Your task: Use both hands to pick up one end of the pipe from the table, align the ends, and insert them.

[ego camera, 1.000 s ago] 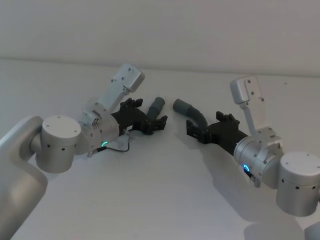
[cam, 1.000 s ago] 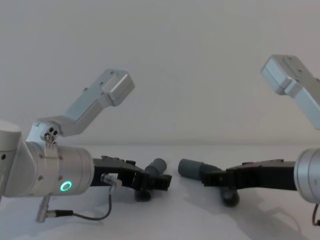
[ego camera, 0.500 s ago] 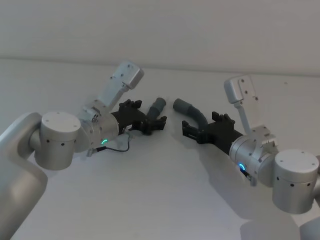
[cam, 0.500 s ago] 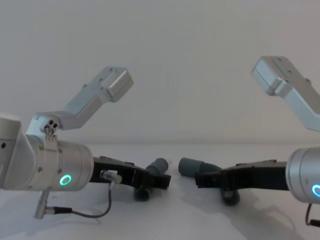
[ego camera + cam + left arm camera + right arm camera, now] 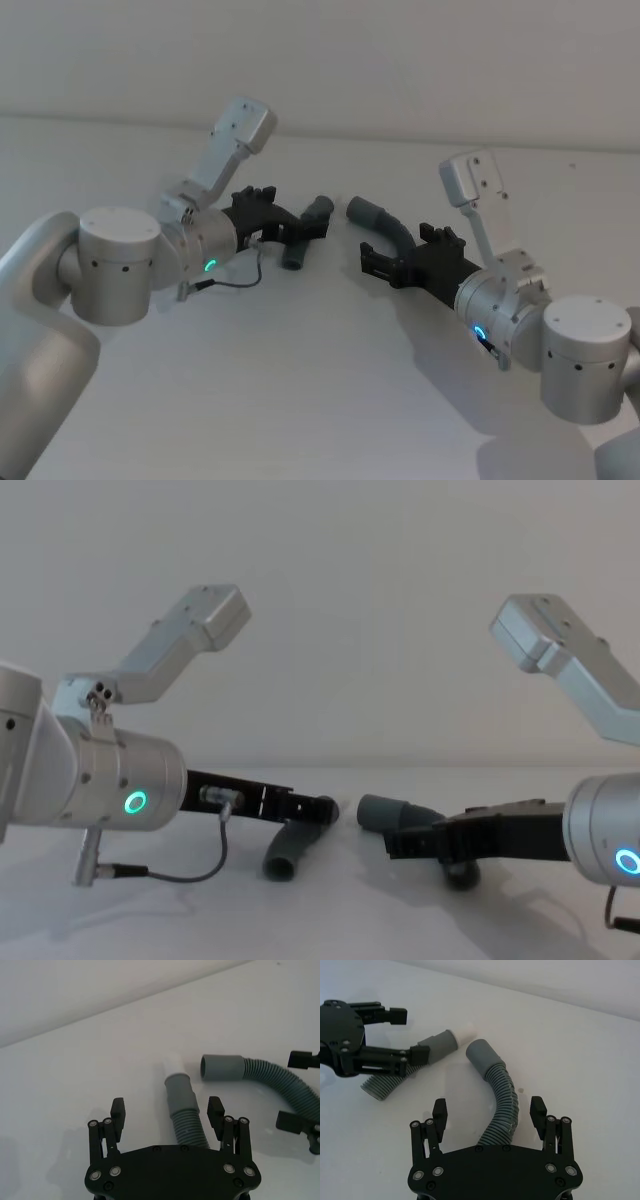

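Two grey ribbed pieces of the pipe lie on the white table (image 5: 330, 380). The left piece (image 5: 300, 240) (image 5: 184, 1115) has a cuff with a white tip (image 5: 172, 1065) (image 5: 468, 1031). My left gripper (image 5: 298, 226) (image 5: 167, 1110) (image 5: 312, 808) is open, with one finger on each side of this piece, not touching it. The right piece (image 5: 392, 228) (image 5: 503, 1100) curves to a plain wide sleeve (image 5: 482, 1055) (image 5: 384, 811) that faces the white tip across a small gap. My right gripper (image 5: 405, 252) (image 5: 489, 1109) (image 5: 410, 841) is open astride its ribbed part.
A plain pale wall (image 5: 400, 60) rises behind the table's far edge. The left arm's thin cable (image 5: 235, 283) loops just above the table beside its wrist. Bare tabletop stretches in front of both arms.
My left gripper has swung back and left along its piece, whose near open end now shows. My right gripper has barely moved. Both stay open.
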